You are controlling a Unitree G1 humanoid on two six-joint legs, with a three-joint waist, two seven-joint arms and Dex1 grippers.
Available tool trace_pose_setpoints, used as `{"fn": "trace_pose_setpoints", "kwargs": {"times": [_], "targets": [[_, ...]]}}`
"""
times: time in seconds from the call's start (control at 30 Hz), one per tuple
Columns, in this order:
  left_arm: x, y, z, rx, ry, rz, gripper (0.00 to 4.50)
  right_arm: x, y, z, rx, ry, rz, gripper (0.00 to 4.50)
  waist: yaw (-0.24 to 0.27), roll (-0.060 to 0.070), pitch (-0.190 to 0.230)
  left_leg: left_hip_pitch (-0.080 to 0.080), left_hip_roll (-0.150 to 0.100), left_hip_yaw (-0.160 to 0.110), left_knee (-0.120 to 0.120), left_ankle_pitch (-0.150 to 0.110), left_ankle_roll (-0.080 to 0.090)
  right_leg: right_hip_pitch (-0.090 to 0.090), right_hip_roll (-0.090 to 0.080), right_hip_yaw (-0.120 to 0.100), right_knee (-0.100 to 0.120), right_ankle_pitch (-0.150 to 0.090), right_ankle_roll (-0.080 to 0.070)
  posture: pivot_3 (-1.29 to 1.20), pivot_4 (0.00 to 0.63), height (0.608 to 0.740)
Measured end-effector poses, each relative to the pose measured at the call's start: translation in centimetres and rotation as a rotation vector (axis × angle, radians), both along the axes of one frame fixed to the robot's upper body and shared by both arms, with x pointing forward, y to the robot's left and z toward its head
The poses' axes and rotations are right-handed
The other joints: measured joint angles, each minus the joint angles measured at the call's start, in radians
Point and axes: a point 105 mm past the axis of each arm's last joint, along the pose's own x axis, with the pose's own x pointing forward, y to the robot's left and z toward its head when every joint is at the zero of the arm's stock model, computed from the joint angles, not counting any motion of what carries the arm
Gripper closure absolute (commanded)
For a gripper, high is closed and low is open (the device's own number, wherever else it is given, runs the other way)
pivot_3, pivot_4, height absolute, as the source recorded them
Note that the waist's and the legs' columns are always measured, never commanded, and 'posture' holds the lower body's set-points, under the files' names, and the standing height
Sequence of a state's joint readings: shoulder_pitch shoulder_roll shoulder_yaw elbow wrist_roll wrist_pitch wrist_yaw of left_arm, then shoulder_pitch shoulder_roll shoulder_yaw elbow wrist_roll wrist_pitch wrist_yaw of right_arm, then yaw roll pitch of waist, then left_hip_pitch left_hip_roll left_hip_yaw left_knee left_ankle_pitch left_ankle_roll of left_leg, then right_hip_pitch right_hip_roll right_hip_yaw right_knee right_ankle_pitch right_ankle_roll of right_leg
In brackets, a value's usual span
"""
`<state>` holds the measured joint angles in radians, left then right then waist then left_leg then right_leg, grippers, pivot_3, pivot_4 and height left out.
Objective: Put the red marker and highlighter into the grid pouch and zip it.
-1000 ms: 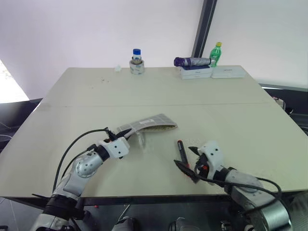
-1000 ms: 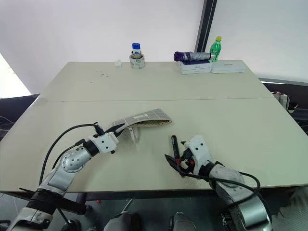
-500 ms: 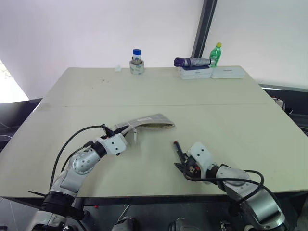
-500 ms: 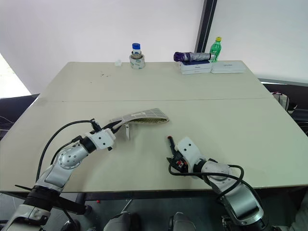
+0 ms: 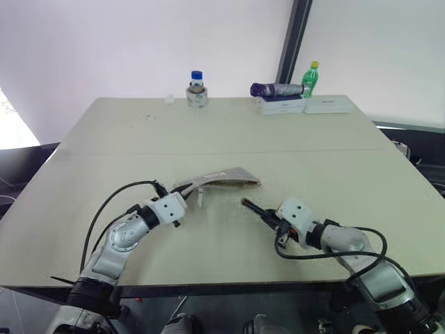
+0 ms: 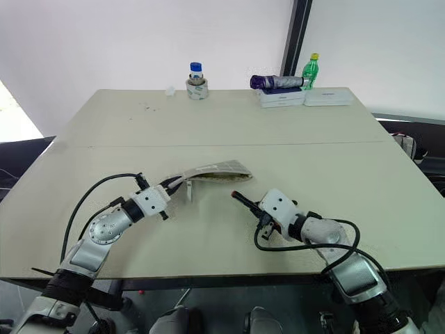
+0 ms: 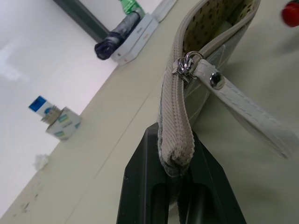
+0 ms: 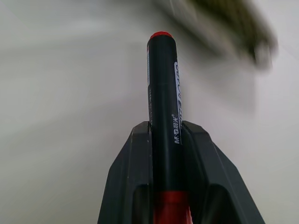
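Right gripper now clamped on the red marker, lifted clear of the table where a second ago it lay flat under spread fingers; now aimed red tip first toward the open mouth of the grid pouch, just short of it. Left gripper pinched tight on the zipper end of the pouch as before, holding that end raised so the mouth gapes, dotted lining and metal slider with its white pull tab plain in the left wrist view. Means, by the look of it: pick-up done, insertion next, needing a straight push into a narrow floppy slot. No sign of the highlighter on the table; possibly inside already, impossible to confirm. Zip not yet drawn. Pale beige tabletop, seam across the middle, otherwise bare near the arms. Far edge: small blue-capped jar, green bottle, folded purple umbrella on white boxes. White walls, dark post behind.
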<state>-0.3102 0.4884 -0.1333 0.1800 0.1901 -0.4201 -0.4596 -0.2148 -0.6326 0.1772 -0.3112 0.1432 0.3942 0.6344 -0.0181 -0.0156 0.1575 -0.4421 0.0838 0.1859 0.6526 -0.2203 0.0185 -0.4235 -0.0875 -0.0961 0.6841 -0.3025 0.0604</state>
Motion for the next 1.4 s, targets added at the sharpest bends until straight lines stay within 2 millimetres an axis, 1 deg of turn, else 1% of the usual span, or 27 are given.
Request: {"fn": "trace_pose_setpoints", "kwargs": {"times": [0.07,0.13,0.3,0.4,0.53,0.63,0.77,0.83,0.93,1.0,1.03,1.07,1.1,1.13,1.17,1.27,1.33,1.4], "targets": [[-0.1,-0.1,-0.1,-0.001,0.008,-0.010,4.50,0.6,0.6,1.5,0.007,-0.057,0.022,4.17,0.002,0.000,0.000,0.000,0.000,0.000,0.000,0.000,0.000,0.000,0.000,0.000,0.000,0.000,0.000,0.00,0.150,0.740],[-0.1,-0.2,-0.1,-0.003,0.010,-0.013,4.50,1.1,0.6,2.1,0.003,-0.089,0.026,4.17,0.006,0.000,0.000,0.000,0.000,0.000,0.000,0.000,0.000,0.000,-0.001,0.000,0.000,0.000,0.000,0.00,0.150,0.740],[-0.2,-0.6,-0.3,-0.006,0.017,-0.025,4.50,1.5,0.1,1.2,-0.023,-0.064,0.032,4.17,0.007,0.000,0.000,0.000,-0.001,0.001,0.001,0.000,0.001,0.001,-0.001,0.000,0.000,0.000,0.000,0.00,0.150,0.740],[-0.2,-0.8,-0.3,-0.011,0.018,-0.028,4.50,1.4,0.2,1.3,-0.037,-0.075,0.050,4.17,0.005,0.000,0.000,0.000,0.000,0.000,0.001,0.000,0.001,0.000,-0.001,0.000,0.000,0.000,0.000,0.00,0.150,0.740],[-0.5,-1.2,-0.1,0.002,0.005,-0.061,4.50,2.5,0.1,1.2,-0.114,-0.123,0.061,4.17,0.003,0.000,0.000,0.000,0.000,0.001,0.001,0.000,0.000,0.000,-0.001,0.000,0.000,0.000,0.000,0.00,0.150,0.740],[-1.5,-2.6,0.3,0.036,-0.023,-0.151,4.50,3.2,1.1,1.9,-0.213,-0.212,0.137,4.17,0.002,0.001,0.000,0.000,0.000,0.001,0.000,0.000,0.000,0.000,-0.001,0.000,0.000,0.000,0.000,0.00,0.150,0.740],[-1.7,-3.0,0.5,0.046,-0.031,-0.179,4.50,3.6,2.3,2.6,-0.340,-0.318,0.257,4.17,0.005,0.001,0.000,0.000,0.000,0.002,0.001,0.001,-0.002,0.000,-0.001,0.000,0.000,0.000,0.000,0.00,0.150,0.740],[-1.7,-3.3,0.5,0.045,-0.030,-0.189,4.50,3.8,2.8,2.6,-0.371,-0.350,0.298,4.17,0.005,0.001,0.000,0.000,0.000,0.002,0.001,0.003,-0.006,0.000,-0.001,0.000,0.000,0.000,0.000,0.00,0.150,0.740],[-1.7,-3.7,0.5,0.030,-0.019,-0.200,4.50,4.1,3.7,2.5,-0.379,-0.386,0.340,4.17,0.003,0.001,0.000,0.000,0.000,0.002,0.001,0.004,-0.006,0.000,-0.001,0.000,0.000,0.000,0.000,0.00,0.150,0.740],[-1.6,-3.7,0.5,0.015,-0.007,-0.193,4.50,4.4,3.9,2.4,-0.375,-0.384,0.348,4.17,0.004,0.001,0.000,0.000,0.000,0.002,0.001,0.004,-0.006,0.000,-0.001,0.000,0.000,0.000,0.000,0.00,0.150,0.740],[-1.6,-3.7,0.4,0.011,-0.002,-0.190,4.50,4.4,3.9,2.4,-0.364,-0.370,0.354,3.16,0.004,0.001,0.000,0.000,0.000,0.002,0.001,0.004,-0.006,0.000,-0.001,0.000,0.000,0.000,0.000,0.00,0.150,0.740],[-1.5,-3.7,0.4,0.009,0.001,-0.188,4.50,4.2,4.0,2.5,-0.343,-0.355,0.369,2.84,0.005,0.001,0.000,0.000,0.000,0.002,0.001,0.004,-0.006,0.000,-0.001,0.000,0.000,0.000,0.000,0.00,0.150,0.740],[-1.4,-3.6,0.4,0.007,0.008,-0.183,4.50,4.0,4.3,2.6,-0.315,-0.343,0.387,2.27,0.004,0.001,0.000,0.000,0.000,0.002,0.001,0.004,-0.006,0.000,-0.001,0.000,0.000,0.000,0.000,0.00,0.150,0.740],[-1.4,-3.6,0.4,0.003,0.012,-0.180,4.50,3.8,4.4,2.8,-0.290,-0.337,0.396,1.87,0.004,0.001,0.000,0.000,0.000,0.002,0.001,0.004,-0.006,0.000,-0.001,0.000,0.000,0.000,0.000,0.00,0.150,0.740],[-1.4,-3.5,0.4,-0.001,0.013,-0.177,4.50,3.8,4.5,3.1,-0.265,-0.339,0.399,1.30,0.004,0.001,0.000,0.000,0.000,0.002,0.001,0.004,-0.006,0.000,-0.001,0.000,0.000,0.000,0.000,0.00,0.150,0.740],[-1.2,-3.2,0.6,-0.013,0.010,-0.162,4.50,3.4,4.2,4.4,-0.199,-0.354,0.405,1.30,0.005,0.001,0.000,0.000,0.000,0.002,0.001,0.004,-0.006,0.000,-0.001,0.000,0.000,0.000,0.000,0.00,0.150,0.740],[-1.0,-2.9,0.7,-0.021,0.011,-0.144,4.50,2.6,3.9,5.6,-0.155,-0.376,0.428,1.30,0.006,0.001,0.000,0.000,0.000,0.002,0.001,0.004,-0.006,0.000,-0.001,0.000,0.000,0.000,0.000,0.00,0.150,0.740],[-0.9,-2.8,0.8,-0.026,0.009,-0.131,4.50,1.9,3.5,6.3,-0.104,-0.375,0.433,1.30,0.006,0.001,0.000,0.000,0.000,0.001,0.001,0.004,-0.006,0.000,-0.001,0.000,0.000,0.000,0.000,0.00,0.150,0.740]]}}
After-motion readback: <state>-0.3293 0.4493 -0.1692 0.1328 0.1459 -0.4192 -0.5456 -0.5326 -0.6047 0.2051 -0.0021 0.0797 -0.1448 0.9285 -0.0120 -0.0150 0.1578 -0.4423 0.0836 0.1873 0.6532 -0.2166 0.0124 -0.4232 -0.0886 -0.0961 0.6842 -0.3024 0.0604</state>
